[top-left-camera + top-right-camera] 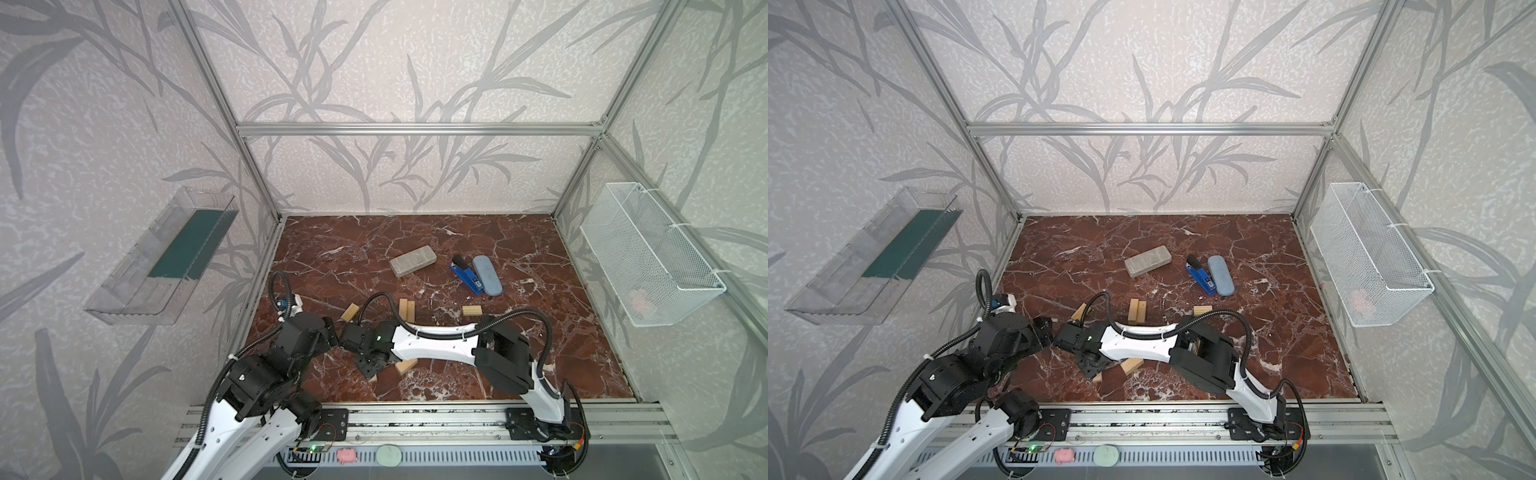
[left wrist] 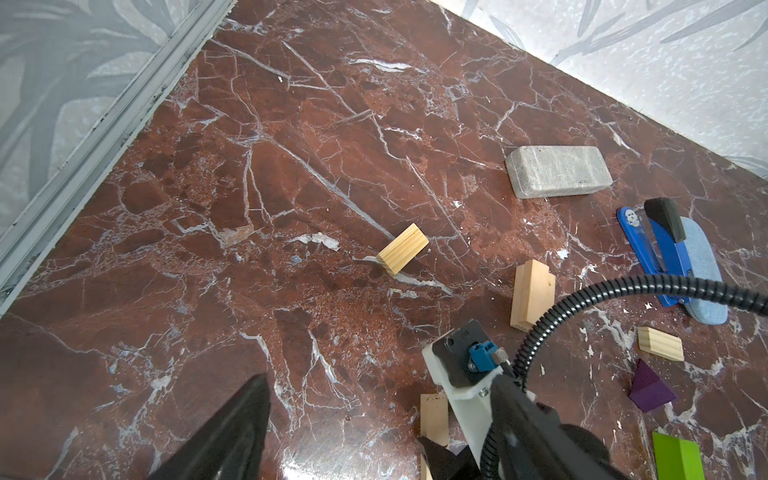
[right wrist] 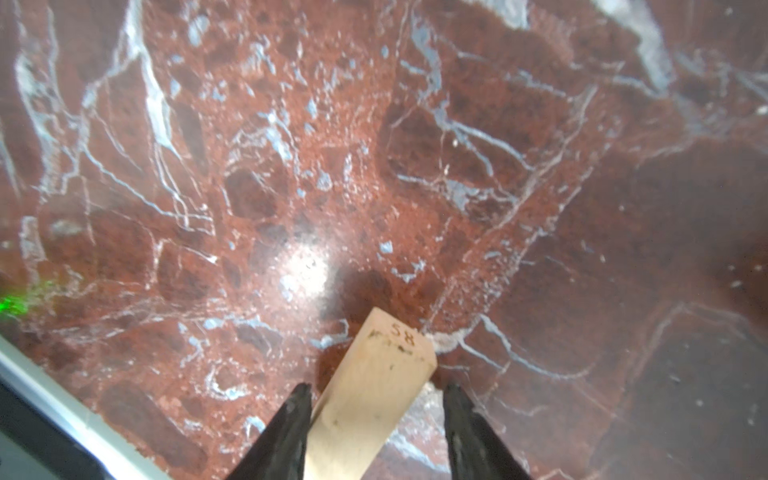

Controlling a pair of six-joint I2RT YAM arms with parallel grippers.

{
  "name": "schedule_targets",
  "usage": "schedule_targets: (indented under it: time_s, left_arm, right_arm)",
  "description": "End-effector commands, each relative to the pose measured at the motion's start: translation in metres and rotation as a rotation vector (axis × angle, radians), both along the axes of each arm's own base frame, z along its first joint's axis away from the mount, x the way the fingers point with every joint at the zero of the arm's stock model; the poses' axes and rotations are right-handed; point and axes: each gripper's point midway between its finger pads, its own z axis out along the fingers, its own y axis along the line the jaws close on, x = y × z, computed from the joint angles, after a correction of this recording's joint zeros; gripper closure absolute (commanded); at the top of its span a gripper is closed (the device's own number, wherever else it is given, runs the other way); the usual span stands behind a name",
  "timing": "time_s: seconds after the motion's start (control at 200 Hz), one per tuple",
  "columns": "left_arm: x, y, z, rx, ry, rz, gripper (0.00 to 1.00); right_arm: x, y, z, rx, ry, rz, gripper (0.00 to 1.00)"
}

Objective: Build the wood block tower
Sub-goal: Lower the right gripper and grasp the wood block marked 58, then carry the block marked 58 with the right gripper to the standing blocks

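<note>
Wood blocks (image 1: pixel 471 310) lie scattered flat across the near half of the red, white-veined tabletop (image 1: pixel 540 257) — no tower stands yet, so the build looks to be at its first pick. Two pale ones lie pressed together toward the middle, with singles to either side. The left wrist view adds a purple block (image 2: pixel 650 388) and a lime green block (image 2: pixel 677 457), which the right arm (image 1: pixel 432 345) hides in both top views.

The right gripper (image 3: pixel 378 386) reaches across to the front edge, left of the middle. Its dark jaws straddle a pale block (image 3: pixel 370 395) lying on the surface. One finger touches a long side and a gap shows at the other, so nothing is clamped. The left gripper (image 1: pixel 331 338) hangs just beside it; both fingers show, spread wide open.

Each block is a short, square-edged bar of bare grained wood — probably light, stiff and fairly grippy, unlikely to crush. It is best taken across the two long sides near mid-length, so it hangs level. The glossy stone-look top may let a nudged block slide.
</note>
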Motion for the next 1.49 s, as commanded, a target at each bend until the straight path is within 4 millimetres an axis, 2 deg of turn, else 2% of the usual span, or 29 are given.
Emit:
schedule_targets:
  time_s: [0.0, 0.315, 0.455, 0.68, 0.815, 1.005, 1.325, 1.49]
  left_arm:
    - [-0.002, 0.008, 0.007, 0.003, -0.011, 0.039, 0.18]
    - [-0.002, 0.007, 0.005, 0.001, -0.005, 0.04, 0.17]
    - [-0.003, 0.007, 0.005, 0.003, -0.003, 0.04, 0.16]
    - [-0.002, 0.006, 0.004, -0.001, -0.001, 0.04, 0.16]
    - [-0.001, 0.005, 0.003, 0.0, 0.002, 0.038, 0.16]
    - [0.0, 0.005, 0.002, 0.003, 0.008, 0.039, 0.15]
    - [0.002, 0.002, 0.002, -0.001, 0.009, 0.033, 0.15]
    - [0.002, 0.002, 0.001, -0.002, 0.011, 0.032, 0.15]
  right_arm:
    - [-0.004, -0.014, -0.01, -0.091, -0.006, 0.011, 0.5]
    - [0.004, -0.013, -0.013, -0.114, -0.025, 0.011, 0.66]
    - [0.017, -0.015, -0.011, -0.123, -0.039, 0.005, 0.73]
    - [0.049, -0.025, -0.009, -0.125, -0.05, -0.026, 0.74]
    - [0.061, -0.035, -0.011, -0.139, -0.044, -0.045, 0.73]
    - [0.053, -0.037, -0.008, -0.122, -0.007, -0.043, 0.64]
    - [0.043, -0.043, -0.002, -0.101, 0.03, -0.049, 0.65]
    - [0.042, -0.045, -0.001, -0.096, 0.032, -0.053, 0.69]
